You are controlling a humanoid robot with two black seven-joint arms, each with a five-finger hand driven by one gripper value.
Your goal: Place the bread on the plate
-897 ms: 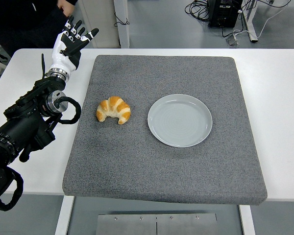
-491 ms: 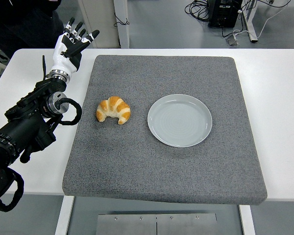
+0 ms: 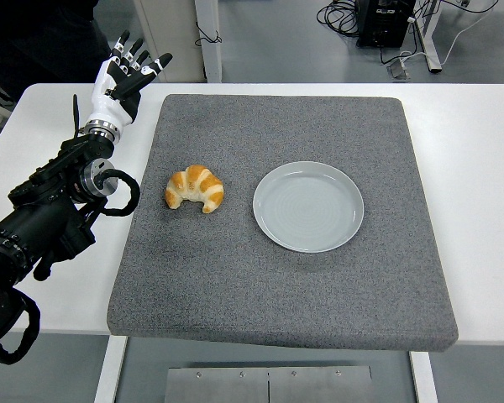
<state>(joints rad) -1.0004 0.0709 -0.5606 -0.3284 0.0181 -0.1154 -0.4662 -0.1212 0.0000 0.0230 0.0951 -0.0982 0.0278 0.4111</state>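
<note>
The bread (image 3: 195, 188), a golden crescent roll with browned ridges, lay on the grey felt mat (image 3: 235, 285) left of centre, its two tips pointing toward the near edge. The pale grey-blue plate (image 3: 308, 206) sat on the same mat just right of the bread, close to it but not touching, and held nothing. No object stood between the two.

The mat covered most of the white table (image 3: 479, 168); bare table surface was visible on both sides and along the far edge.

The left hand (image 3: 122, 77) was raised over the table's far left corner, beyond the mat's edge and well apart from the bread. Its fingers (image 3: 135, 57) were spread and extended upward, grasping nothing. The black left arm (image 3: 50, 210) ran from the picture's left edge up toward that hand, with a black cable loop beside the wrist joint.

Beyond the table, a dark shape stood at the top left, too cropped to identify. A white table leg (image 3: 208, 38) was visible on the grey floor, and at the top right a black box (image 3: 385, 21) sat among cables. A metal panel (image 3: 269, 384) showed under the near edge of the table.

No brand, label or legible writing was seen on any item.
</note>
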